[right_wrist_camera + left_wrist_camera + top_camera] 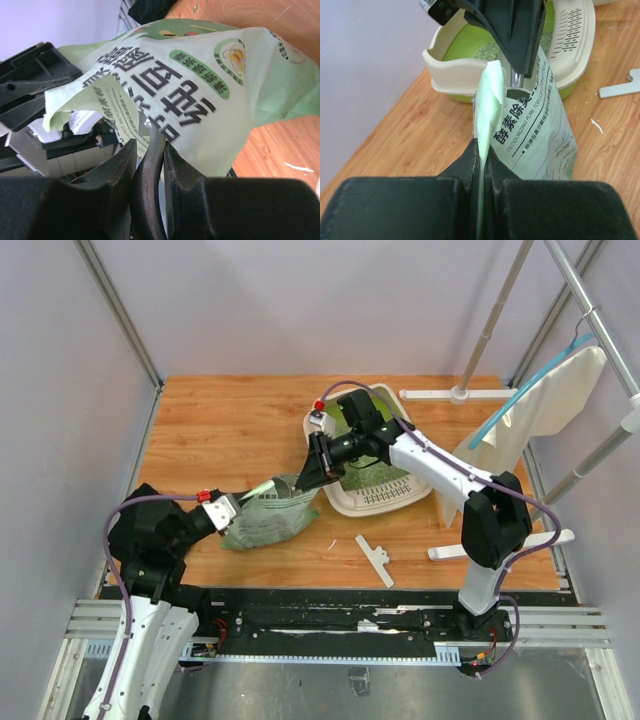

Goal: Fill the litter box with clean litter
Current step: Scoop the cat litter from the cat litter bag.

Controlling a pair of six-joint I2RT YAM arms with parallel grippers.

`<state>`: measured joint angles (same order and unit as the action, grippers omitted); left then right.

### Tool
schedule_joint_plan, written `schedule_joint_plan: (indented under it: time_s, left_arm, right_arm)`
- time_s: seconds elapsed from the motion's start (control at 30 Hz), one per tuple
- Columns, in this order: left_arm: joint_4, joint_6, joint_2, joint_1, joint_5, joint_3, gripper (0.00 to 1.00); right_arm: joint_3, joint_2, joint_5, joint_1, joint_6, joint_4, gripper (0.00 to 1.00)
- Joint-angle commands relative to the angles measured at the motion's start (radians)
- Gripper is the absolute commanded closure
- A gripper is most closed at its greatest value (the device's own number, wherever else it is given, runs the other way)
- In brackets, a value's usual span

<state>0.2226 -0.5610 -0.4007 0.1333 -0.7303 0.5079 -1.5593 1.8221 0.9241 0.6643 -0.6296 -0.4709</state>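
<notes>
left gripper (pixel 481 150): clenched flat on the folded top edge of the light green printed bag (pixel 540 135). the strip of film runs straight out between the fingers. the bag body lies ahead of the fingertips and a little to their right, slumped on the wooden table (pixel 230 420).

right gripper (pixel 150 145): clamped on the scoop (pixel 517 87), which has a dark curved handle with silver metal at its far end. the silver end sits at the bag's torn mouth, just ahead of the right fingertips. the scoop's bowl cannot be made out. the right gripper hangs just beyond the left fingertips, over the bag top.

litter box (pixel 375 502): upright on the table, back along the right gripper's wrist and forearm. it is near the bag; whether they touch cannot be told. clean litter (pixel 487 50): a pale granular patch on the green floor inside the box. a slotted cream panel (pixel 570 35) stands at the box's rim.

further right: a small white plastic piece (pixel 374 560) lies flat on the table. a white cloth (pixel 545 405) hangs on a teal hanger.
</notes>
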Motion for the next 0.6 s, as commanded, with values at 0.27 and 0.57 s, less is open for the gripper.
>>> schedule_joint_plan:
  time_s: [0.27,0.57]
  left_arm:
    - [-0.116,-0.017,0.031,0.000,0.004,0.034,0.99]
    - [-0.114,-0.016,0.050,0.000,0.020,0.034,0.99]
  right_arm:
    - [0.184,-0.205,0.115,-0.126,-0.209,0.292,0.99]
    - [0.187,-0.258,0.037,-0.161,-0.124,0.127,0.99]
